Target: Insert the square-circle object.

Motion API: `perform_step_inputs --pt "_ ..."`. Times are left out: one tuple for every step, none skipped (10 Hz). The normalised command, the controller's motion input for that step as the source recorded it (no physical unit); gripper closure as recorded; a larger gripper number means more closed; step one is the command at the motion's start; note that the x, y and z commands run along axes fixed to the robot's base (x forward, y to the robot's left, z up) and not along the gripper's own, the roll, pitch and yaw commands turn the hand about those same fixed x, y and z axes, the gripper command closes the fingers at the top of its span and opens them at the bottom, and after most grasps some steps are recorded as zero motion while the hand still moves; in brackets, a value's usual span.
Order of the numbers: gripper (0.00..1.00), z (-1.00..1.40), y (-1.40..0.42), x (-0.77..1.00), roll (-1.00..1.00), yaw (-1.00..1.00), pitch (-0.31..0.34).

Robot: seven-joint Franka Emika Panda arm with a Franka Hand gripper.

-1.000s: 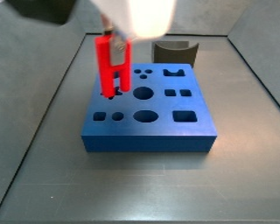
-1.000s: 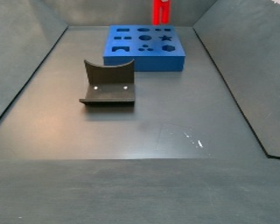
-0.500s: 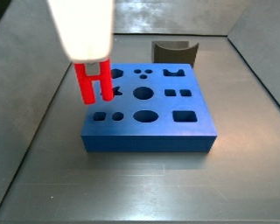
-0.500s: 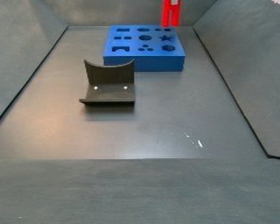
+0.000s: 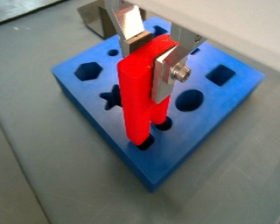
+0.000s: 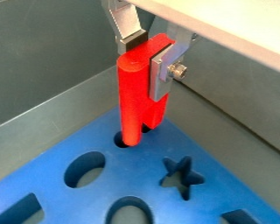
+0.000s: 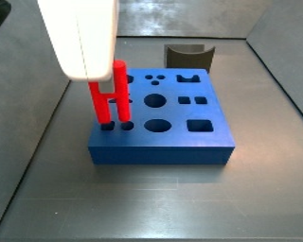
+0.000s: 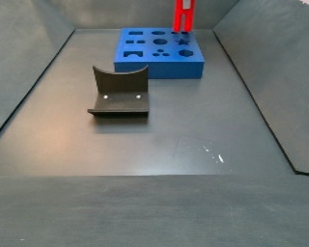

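The square-circle object (image 7: 111, 97) is a tall bright red piece with two prongs, held upright over the blue block (image 7: 180, 128). My gripper (image 5: 150, 51) is shut on its upper part, one silver finger (image 5: 168, 70) on each side, as both wrist views show. The prong tips hover just above two holes at one corner of the block, which the wrist view (image 6: 133, 96) shows. In a side view the red piece (image 8: 182, 14) stands at the block's (image 8: 157, 53) far right corner. The gripper's white body (image 7: 80, 38) hides the piece's top.
The blue block has several other shaped holes, among them a star (image 6: 181, 175) and rounds (image 7: 155, 124). The dark fixture (image 8: 119, 92) stands on the grey floor apart from the block; it shows behind the block in a side view (image 7: 188, 54). Grey walls enclose the floor.
My gripper has carried the red piece sideways to the block's corner and lowered it. The prongs, earlier higher above the block, are now just above the two corner holes.
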Motion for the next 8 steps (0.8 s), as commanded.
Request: perform_step_inputs --pt "1.0 -0.21 -0.13 0.09 0.0 -0.3 0.0" --pt "1.0 -0.31 -0.07 0.09 0.0 -0.3 0.0" --pt "1.0 -0.39 0.0 0.01 0.0 -0.24 0.0" --pt "1.0 -0.43 0.0 0.0 0.02 -0.13 0.0" --pt "1.0 -0.55 0.0 0.0 0.0 -0.17 0.0" --pt "1.0 -0.81 0.0 0.0 0.0 -0.23 -0.011" --pt "1.0 -1.0 -0.01 0.0 0.0 -0.28 0.0" --pt "1.0 -1.0 -0.03 0.09 0.0 -0.28 0.0"
